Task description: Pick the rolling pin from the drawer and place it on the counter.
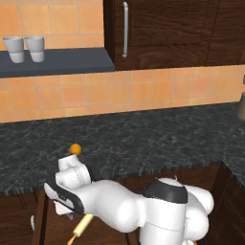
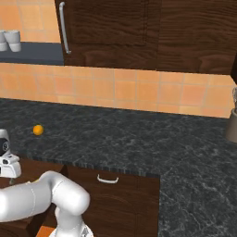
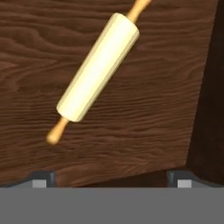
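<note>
The rolling pin [image 3: 98, 68] lies slanted on the wood-grain bottom of the open drawer [image 3: 39, 65]; it is pale cream, with an orange-tan handle at each end. My gripper [image 3: 111, 179] hangs above it, open, its two dark fingertips [image 3: 41, 178] wide apart and nothing between them. In the left base view part of the rolling pin [image 1: 82, 227] pokes out under my forearm, inside the drawer [image 1: 40, 217] below the counter [image 1: 143, 139]. The counter [image 2: 139, 139] is dark marbled stone with a thick front edge.
A small orange ball [image 1: 75, 149] sits on the counter near its front edge, just behind my hand. Two white cups [image 1: 25, 49] stand on a blue-grey wall shelf. A grey object [image 2: 231, 122] stands at the counter's right. A dark side wall [image 3: 210, 87] bounds the drawer.
</note>
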Robot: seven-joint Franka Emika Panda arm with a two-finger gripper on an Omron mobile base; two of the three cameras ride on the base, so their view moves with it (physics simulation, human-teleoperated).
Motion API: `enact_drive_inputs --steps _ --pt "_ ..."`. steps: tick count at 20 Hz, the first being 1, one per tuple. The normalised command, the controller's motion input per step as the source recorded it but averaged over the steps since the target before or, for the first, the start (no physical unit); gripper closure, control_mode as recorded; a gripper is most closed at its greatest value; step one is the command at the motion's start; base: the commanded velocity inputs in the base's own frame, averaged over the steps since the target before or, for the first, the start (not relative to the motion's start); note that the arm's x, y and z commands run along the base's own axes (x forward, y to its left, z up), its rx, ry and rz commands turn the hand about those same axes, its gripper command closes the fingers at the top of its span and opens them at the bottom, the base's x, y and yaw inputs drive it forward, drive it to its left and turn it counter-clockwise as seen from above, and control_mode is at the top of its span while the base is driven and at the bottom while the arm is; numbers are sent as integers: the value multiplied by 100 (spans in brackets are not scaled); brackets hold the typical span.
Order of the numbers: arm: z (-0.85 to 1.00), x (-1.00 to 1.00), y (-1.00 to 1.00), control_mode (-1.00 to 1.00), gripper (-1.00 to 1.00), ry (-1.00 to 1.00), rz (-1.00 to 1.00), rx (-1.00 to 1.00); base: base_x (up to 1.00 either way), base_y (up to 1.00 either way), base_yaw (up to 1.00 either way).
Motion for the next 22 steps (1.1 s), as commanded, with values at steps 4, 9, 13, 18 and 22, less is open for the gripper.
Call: enact_drive_inputs --steps 4,9,13,18,22 --pt "-10 20 0 -100 -100 -5 -1 0 0 0 0" --pt "-36 27 4 -100 -100 -6 0 0 0 0 0" --pt "-41 28 29 -100 -100 -10 0 0 0 0 0" --pt "-28 22 26 -100 -100 -6 -1 0 0 0 0" --pt "-19 32 17 -100 -100 0 0 0 0 0 0"
